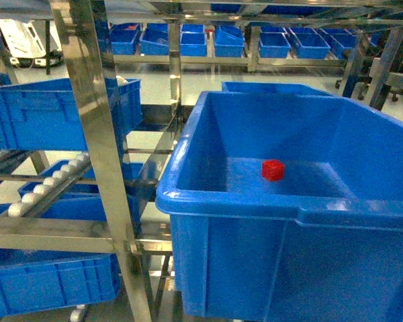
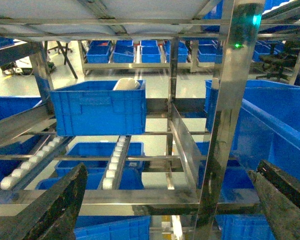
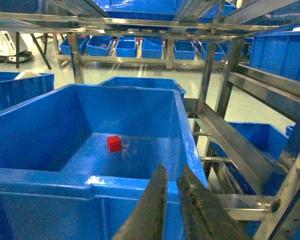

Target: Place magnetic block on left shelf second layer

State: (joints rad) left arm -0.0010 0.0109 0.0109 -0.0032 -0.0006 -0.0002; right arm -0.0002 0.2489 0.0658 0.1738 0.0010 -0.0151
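Note:
The magnetic block [image 1: 273, 170], a small red cube, lies alone on the floor of a large deep blue crate [image 1: 188, 194]; the right wrist view also shows the block [image 3: 114, 143]. This crate stands in front of the left shelf second layer, a steel tier whose front beam [image 2: 140, 200] shows beside white rollers [image 2: 115, 162]. My right gripper [image 3: 171, 167] is shut with nothing in it, hanging just outside the crate's near rim [image 3: 90, 182]. My left gripper [image 2: 172, 167] stands wide open and empty, facing the rack's upright [image 2: 225, 125]. Neither gripper shows in the head view.
A smaller blue bin [image 1: 54, 114] sits on the tier to the left, and more bins [image 1: 47, 278] fill the level below. A steel upright [image 1: 101, 134] stands close in front. Rows of blue bins [image 1: 255, 43] line the far racks.

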